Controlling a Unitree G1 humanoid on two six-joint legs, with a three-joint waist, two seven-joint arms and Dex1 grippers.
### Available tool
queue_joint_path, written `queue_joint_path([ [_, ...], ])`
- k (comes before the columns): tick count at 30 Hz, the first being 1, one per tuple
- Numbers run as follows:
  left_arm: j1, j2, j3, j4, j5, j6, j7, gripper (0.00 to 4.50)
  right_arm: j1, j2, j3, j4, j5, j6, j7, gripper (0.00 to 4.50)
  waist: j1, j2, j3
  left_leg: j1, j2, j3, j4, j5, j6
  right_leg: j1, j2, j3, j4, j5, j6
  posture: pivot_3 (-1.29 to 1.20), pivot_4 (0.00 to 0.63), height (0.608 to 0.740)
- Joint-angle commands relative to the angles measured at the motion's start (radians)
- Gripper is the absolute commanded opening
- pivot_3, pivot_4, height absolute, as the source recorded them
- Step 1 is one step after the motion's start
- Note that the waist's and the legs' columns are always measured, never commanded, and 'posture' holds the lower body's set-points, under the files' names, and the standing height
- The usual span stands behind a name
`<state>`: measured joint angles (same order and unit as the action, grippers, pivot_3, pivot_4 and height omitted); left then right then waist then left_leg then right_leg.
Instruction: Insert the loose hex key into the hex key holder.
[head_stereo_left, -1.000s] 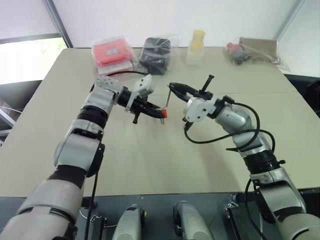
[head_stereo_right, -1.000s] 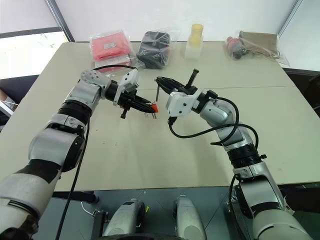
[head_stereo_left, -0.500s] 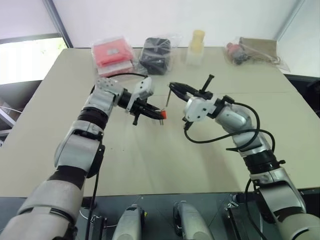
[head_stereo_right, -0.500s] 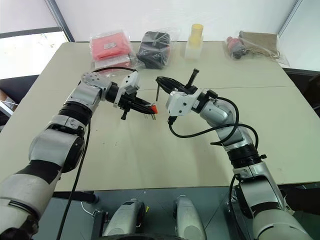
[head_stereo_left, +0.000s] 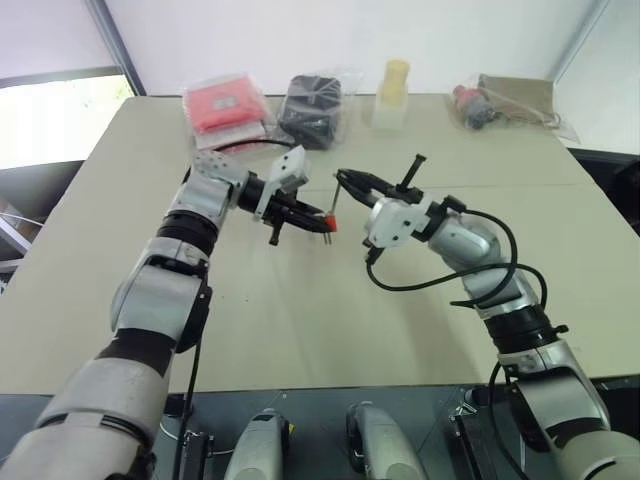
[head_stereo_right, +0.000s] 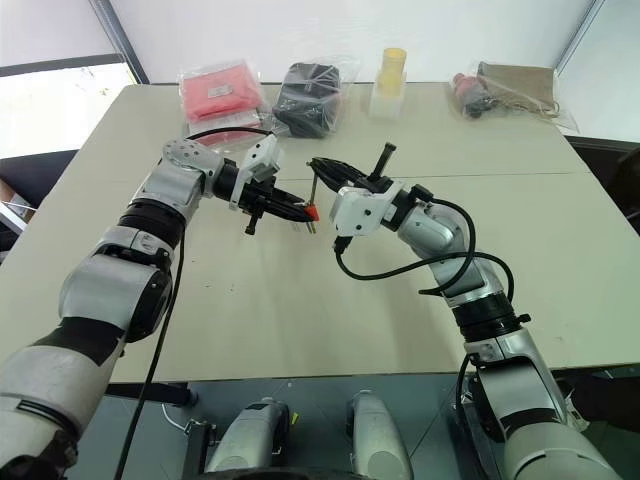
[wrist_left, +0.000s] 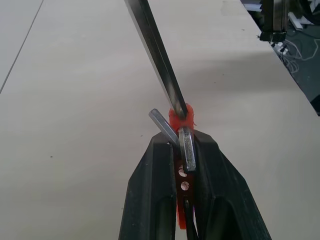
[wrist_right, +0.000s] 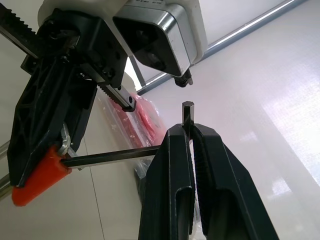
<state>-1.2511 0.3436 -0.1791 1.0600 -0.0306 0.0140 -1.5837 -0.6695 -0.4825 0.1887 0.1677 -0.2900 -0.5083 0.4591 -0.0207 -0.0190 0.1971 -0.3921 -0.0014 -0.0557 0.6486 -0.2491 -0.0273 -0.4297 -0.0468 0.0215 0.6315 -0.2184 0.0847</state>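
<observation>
My left gripper (head_stereo_left: 318, 220) is shut on the hex key holder (head_stereo_left: 326, 222), a small orange-red block with short dark keys (wrist_left: 185, 146) sticking out of it, held above the table. My right gripper (head_stereo_left: 345, 180) is shut on the loose hex key (wrist_right: 115, 156), a thin silver-grey rod. Its short bent end pokes up past the fingertips (wrist_right: 176, 137). The long shaft (wrist_left: 157, 55) reaches across to the holder (wrist_left: 178, 117), and its tip meets the orange block (wrist_right: 37, 182). How deep the tip sits is hidden.
Along the beige table's (head_stereo_left: 300, 310) far edge lie a red packet in a clear bag (head_stereo_left: 225, 105), a bagged black item (head_stereo_left: 312, 108), a yellow-capped bottle (head_stereo_left: 392, 92) and a bag with brown and red things (head_stereo_left: 505, 100).
The left gripper has edged slightly toward the right one, bringing the key's tip against the orange block. Both grips stay the same.
</observation>
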Motion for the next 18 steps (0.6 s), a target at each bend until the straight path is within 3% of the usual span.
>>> queue_joint_path([
  [1,-0.029,0.006,0.022,-0.03,-0.017,0.001,-0.01,0.0,-0.004,0.005,-0.006,-0.033,0.014,-0.009,-0.005,0.1,0.0,0.0,0.0,0.0,0.0,0.0,0.0,0.0,0.0,0.0,0.0,0.0,0.0,0.0,0.0,0.0,0.15,0.74],
  [18,-0.026,0.004,0.022,-0.026,-0.011,-0.011,0.003,0.0,-0.024,0.005,0.028,-0.038,0.027,-0.068,0.053,0.1,0.0,0.0,0.0,0.0,0.0,0.0,0.0,0.0,0.0,0.0,0.0,0.0,0.0,0.0,0.0,0.0,0.15,0.74],
])
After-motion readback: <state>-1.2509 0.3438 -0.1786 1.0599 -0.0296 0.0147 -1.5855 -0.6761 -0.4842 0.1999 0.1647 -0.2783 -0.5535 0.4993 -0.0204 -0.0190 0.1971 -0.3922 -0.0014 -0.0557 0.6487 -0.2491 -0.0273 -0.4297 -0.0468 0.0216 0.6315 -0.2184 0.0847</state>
